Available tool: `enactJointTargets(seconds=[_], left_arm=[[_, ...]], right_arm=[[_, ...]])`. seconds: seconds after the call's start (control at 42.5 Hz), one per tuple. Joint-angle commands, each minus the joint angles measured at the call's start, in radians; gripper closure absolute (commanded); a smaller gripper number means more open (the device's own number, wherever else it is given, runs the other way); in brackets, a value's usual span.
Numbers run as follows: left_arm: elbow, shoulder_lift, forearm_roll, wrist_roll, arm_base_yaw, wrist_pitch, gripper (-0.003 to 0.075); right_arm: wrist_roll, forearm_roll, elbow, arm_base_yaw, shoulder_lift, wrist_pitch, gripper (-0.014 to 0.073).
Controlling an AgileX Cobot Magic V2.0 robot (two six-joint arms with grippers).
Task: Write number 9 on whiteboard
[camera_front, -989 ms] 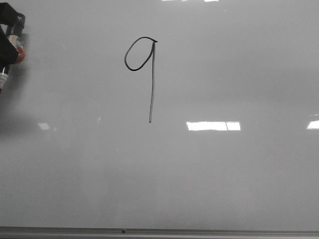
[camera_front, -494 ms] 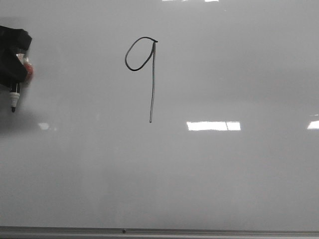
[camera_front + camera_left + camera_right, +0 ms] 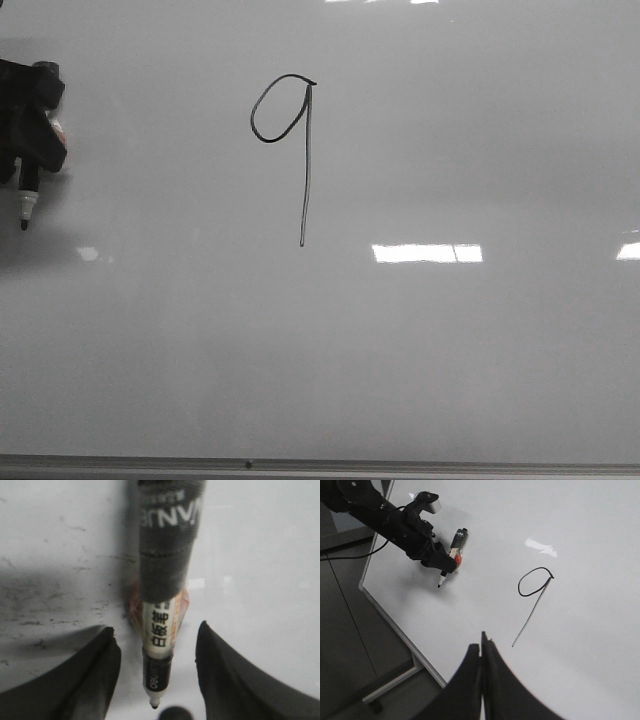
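Note:
The number 9 (image 3: 300, 130) is drawn in thin black line on the whiteboard (image 3: 450, 350), upper middle in the front view; it also shows in the right wrist view (image 3: 535, 592). My left gripper (image 3: 30, 110) is at the board's far left edge, well left of the 9. A marker pen (image 3: 159, 645) runs between its fingers, tip (image 3: 24, 222) pointing down. In the left wrist view the jaws stand apart, with a gap on each side of the pen. My right gripper (image 3: 482, 642) is shut and empty, high above the board.
The board's grey metal bottom edge (image 3: 320, 466) runs along the front. In the right wrist view the board's left edge (image 3: 385, 612) drops off to a dark floor and a stand foot (image 3: 380, 697). The left arm (image 3: 380, 515) reaches in from that side.
The left gripper has shifted a little right and down at the board's left edge, and the marker tip has come into view. The 9 is unchanged.

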Motion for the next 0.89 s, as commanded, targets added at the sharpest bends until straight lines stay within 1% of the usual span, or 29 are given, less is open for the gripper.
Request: enactJointTargets(seconds=[0.0,0.047,0.188,0.33,0.4,0.494,0.612,0.73,0.871], left_arm=[[-0.027,-0.085,0.01,-0.003,-0.006,-0.038,0.0356],[-0.022,-0.124,0.014,0.001,-0.006,-0.038,0.0359],[0.021,-0.275,0.016,0.001,-0.006,-0.084,0.0413],[0.123,-0.464,0.016,0.001,-0.044,-0.211,0.049],[0.184,-0.554,0.016,0.001,-0.076,-0.28,0.0537],[0.27,-0.659,0.016,0.001,-0.122,-0.35,0.0624],[0.37,-0.765,0.016,0.001,-0.178,-0.398,0.0741],[0.474,-0.877,0.016,0.001,-0.234,-0.458,0.0739],[0.559,-0.978,0.016,0.001,-0.266,-0.495,0.0739]], right_arm=[[-0.002,0.037,-0.024,-0.007,-0.002,-0.046,0.0664],[-0.002,0.037,-0.024,-0.007,-0.002,-0.048,0.0664],[-0.002,0.038,-0.024,-0.007,-0.002,-0.064,0.0664],[0.046,0.051,-0.019,-0.007,-0.002,-0.157,0.0662],[0.05,0.051,-0.005,-0.007,-0.008,-0.222,0.0662],[0.05,0.051,0.035,-0.007,-0.042,-0.285,0.0662],[0.05,0.051,0.114,-0.007,-0.158,-0.35,0.0662],[0.05,0.051,0.222,-0.007,-0.343,-0.401,0.0662],[0.05,0.051,0.316,-0.007,-0.496,-0.46,0.0662]])
